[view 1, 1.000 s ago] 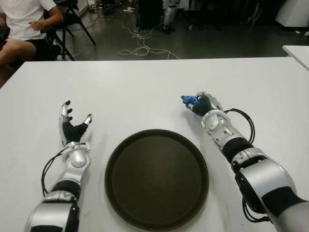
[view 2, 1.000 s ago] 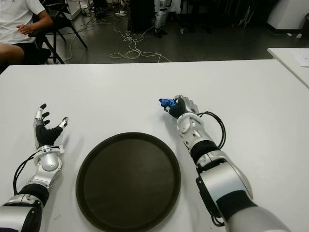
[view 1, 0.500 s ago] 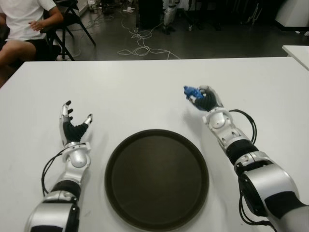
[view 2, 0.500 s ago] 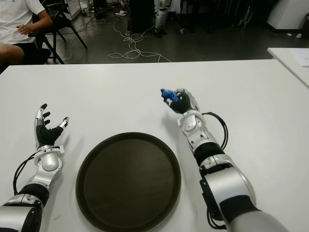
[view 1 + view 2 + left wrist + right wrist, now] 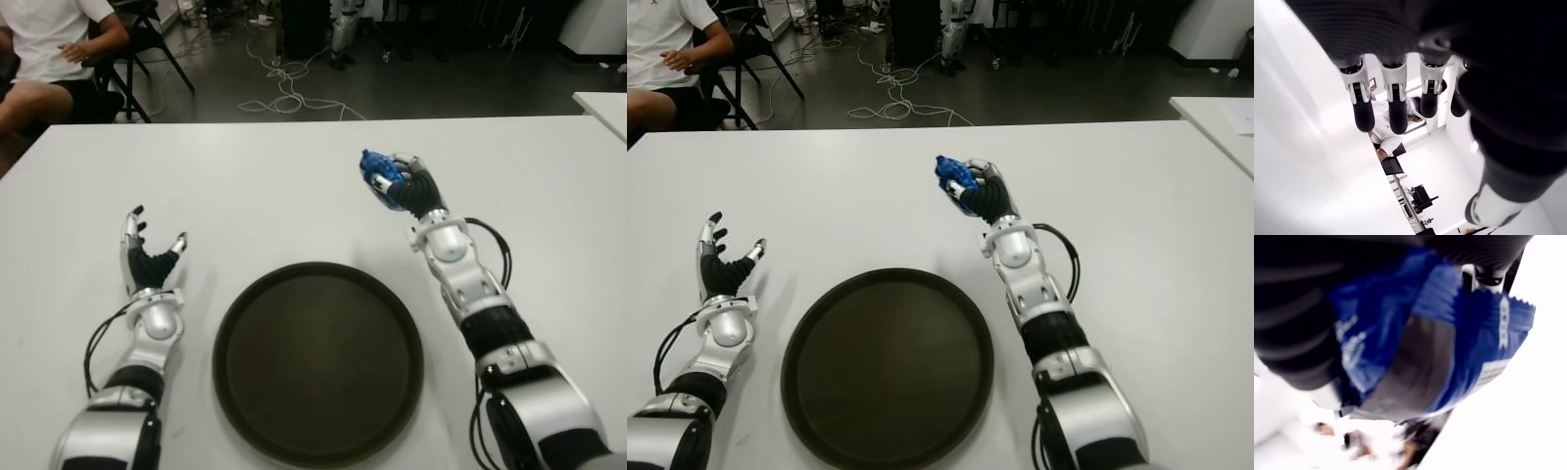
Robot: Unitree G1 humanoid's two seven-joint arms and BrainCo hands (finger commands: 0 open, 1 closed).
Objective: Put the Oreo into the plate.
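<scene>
From the eye views, the right hand [image 5: 409,186] is raised above the white table [image 5: 294,186], beyond the far right edge of the plate [image 5: 318,362], with its fingers [image 5: 988,174] closed around the Oreo [image 5: 377,176], a small blue packet. Much of the packet is hidden inside the grip; only its crinkled upper end sticks out toward the robot's left, and no printing can be read at this distance. The plate is a round, dark, shallow tray lying flat on the table between the two arms, with nothing in it. The left hand [image 5: 147,257] shows to the left of the plate, palm forward, fingers spread and holding nothing; whether it touches the table cannot be told. At the far left, a seated person [image 5: 49,49] in a white shirt is cut off by the frame edge, and cables [image 5: 284,93] lie on the floor [image 5: 441,88] past the table.

In the left wrist view, four dark fingertips [image 5: 1396,110] hang straight and apart, gripping nothing, in front of the room and a person in white.

In the right wrist view, the blue wrapper [image 5: 1474,347] fills the frame, blurred, with a serrated edge and pale lettering too soft to read. A grey printed band runs across it and dark ribbed fingers cover its other side.
</scene>
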